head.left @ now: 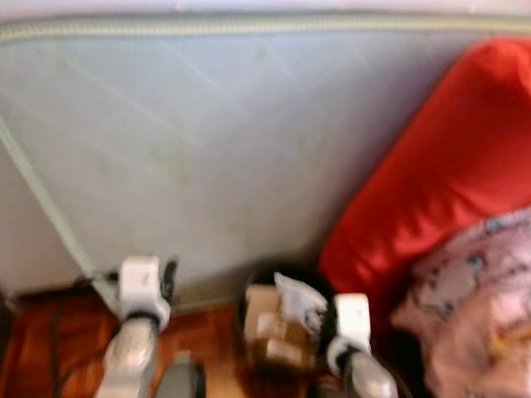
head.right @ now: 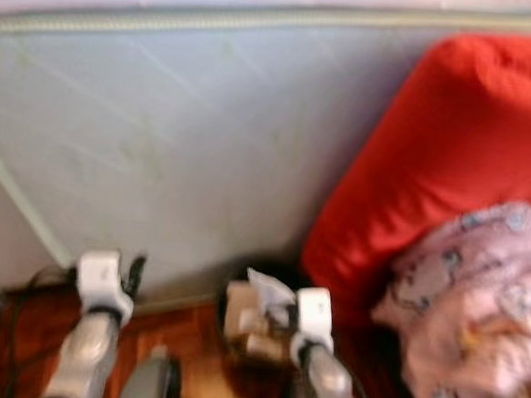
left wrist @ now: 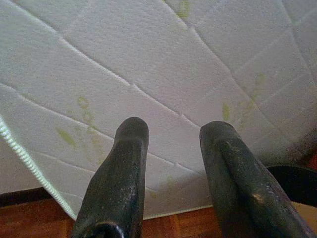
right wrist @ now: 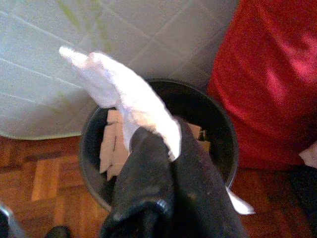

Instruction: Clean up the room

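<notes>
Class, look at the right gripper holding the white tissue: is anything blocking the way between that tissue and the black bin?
Nothing visible does. The right gripper holds the white tissue right above the open black bin, which already holds cardboard pieces.

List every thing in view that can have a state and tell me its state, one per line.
Right gripper: shut on white tissue, above the bin.
Left gripper: open, holding nothing, facing the mattress.
Black bin: upright on the wood floor, lidless, cardboard pieces inside.
Red cushion: leaning against the mattress.
Pink cloth: crumpled.
</notes>
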Motion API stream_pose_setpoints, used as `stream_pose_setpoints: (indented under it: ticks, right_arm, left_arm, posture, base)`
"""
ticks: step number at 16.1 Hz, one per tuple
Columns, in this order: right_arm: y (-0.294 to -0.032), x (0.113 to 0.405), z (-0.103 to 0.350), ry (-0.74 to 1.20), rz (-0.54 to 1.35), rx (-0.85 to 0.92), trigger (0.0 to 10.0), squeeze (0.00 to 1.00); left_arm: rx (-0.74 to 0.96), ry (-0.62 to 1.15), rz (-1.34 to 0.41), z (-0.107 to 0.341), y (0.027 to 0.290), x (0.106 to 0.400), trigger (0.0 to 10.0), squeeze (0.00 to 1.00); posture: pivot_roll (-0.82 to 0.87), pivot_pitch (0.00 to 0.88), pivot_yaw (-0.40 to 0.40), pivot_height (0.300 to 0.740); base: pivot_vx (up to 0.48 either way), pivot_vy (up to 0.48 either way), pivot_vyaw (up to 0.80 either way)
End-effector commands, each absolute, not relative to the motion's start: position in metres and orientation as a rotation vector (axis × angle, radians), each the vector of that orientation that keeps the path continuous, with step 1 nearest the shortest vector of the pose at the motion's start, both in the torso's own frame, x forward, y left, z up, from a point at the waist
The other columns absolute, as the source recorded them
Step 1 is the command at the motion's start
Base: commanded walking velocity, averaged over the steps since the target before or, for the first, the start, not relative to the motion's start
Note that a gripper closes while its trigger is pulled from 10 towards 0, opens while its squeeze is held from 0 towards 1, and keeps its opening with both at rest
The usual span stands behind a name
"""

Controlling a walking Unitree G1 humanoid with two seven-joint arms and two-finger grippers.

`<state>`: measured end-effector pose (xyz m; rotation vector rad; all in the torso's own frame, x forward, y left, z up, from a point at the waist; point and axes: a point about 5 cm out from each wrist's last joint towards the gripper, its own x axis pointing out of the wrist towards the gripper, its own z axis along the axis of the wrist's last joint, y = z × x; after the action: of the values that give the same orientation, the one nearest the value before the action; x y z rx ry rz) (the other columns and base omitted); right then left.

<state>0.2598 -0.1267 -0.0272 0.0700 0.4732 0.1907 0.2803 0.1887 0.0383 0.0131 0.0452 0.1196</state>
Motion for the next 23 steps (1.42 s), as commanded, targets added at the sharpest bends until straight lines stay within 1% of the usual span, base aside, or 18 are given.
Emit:
stream_pose_setpoints:
  ticks: [1, 2, 7, 13, 19, 20, 23]
  right_arm:
    - [-0.1252, 0.2616, -0.0256, 0.467, 0.199, 0.064, 10.0, 0.00]
    - [-0.1254, 0.2613, -0.0262, 0.473, 0.194, 0.084, 10.0, 0.00]
    - [-0.1237, 0.2607, -0.0266, 0.476, 0.212, 0.066, 10.0, 0.00]
    - [-0.1279, 0.2589, -0.0298, 0.504, 0.176, 0.077, 10.0, 0.00]
    - [-0.1239, 0.2583, -0.0297, 0.502, 0.227, 0.047, 10.0, 0.00]
    - [-0.1207, 0.2584, -0.0290, 0.494, 0.240, 0.034, 10.0, 0.00]
    - [-0.1221, 0.2591, -0.0290, 0.499, 0.214, 0.059, 10.0, 0.00]
  left_arm:
    - [0.014, 0.090, 0.126, 0.0291, 0.1920, 0.2744, 10.0, 0.00]
    - [0.013, 0.092, 0.123, 0.0285, 0.1916, 0.2743, 10.0, 0.00]
    - [0.010, 0.093, 0.119, 0.0281, 0.1914, 0.2746, 10.0, 0.00]
    - [0.008, 0.094, 0.116, 0.0274, 0.1924, 0.2751, 10.0, 0.00]
    - [0.005, 0.092, 0.114, 0.0276, 0.1929, 0.2750, 10.0, 0.00]
    - [0.004, 0.094, 0.113, 0.0271, 0.1928, 0.2748, 10.0, 0.00]
    - [0.003, 0.098, 0.112, 0.0263, 0.1928, 0.2747, 10.0, 0.00]
  posture:
    - [-0.06, 0.089, -0.046, 0.618]
    - [-0.06, 0.089, -0.046, 0.618]
    - [-0.06, 0.091, -0.047, 0.618]
    - [-0.06, 0.091, -0.046, 0.618]
    - [-0.06, 0.094, -0.046, 0.618]
    - [-0.06, 0.095, -0.047, 0.618]
    - [-0.06, 0.094, -0.047, 0.618]
  base:
    - [0.000, 0.000, 0.80]
    - [0.000, 0.000, 0.00]
    - [0.000, 0.000, 0.00]
    - [0.000, 0.000, 0.00]
    - [0.000, 0.000, 0.00]
    - [0.000, 0.000, 0.80]
    - [0.000, 0.000, 0.00]
